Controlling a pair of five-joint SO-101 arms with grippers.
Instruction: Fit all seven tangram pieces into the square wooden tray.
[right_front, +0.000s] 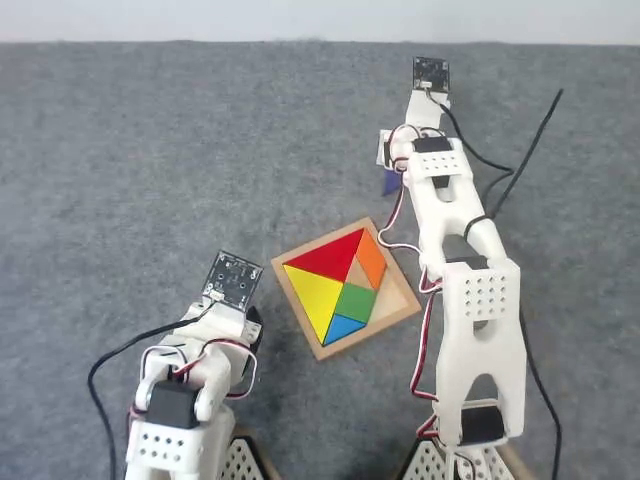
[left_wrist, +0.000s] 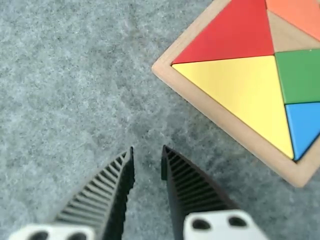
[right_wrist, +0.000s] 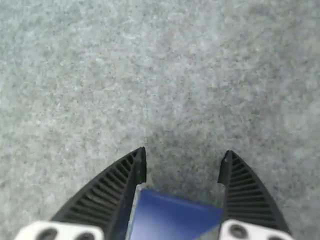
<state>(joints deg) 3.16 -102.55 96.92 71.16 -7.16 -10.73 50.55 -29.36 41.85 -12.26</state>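
— What's in the tray?
— I see the square wooden tray (right_front: 296, 312) lying flat, turned corner-on. The red triangle (right_front: 328, 258), yellow triangle (right_front: 315, 292), orange piece (right_front: 370, 262), green piece (right_front: 355, 300) and light-blue piece (right_front: 343, 328) are seated flush. Bare wood shows toward its right corner.
— Anything outside?
— A dark blue piece (right_wrist: 172, 217), well apart from the tray, sits between the right gripper (right_wrist: 182, 157) fingers.

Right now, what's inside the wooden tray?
Five pieces: red triangle, yellow triangle, green square, light-blue triangle, orange piece, plus bare wood. Wood under the pieces is covered.
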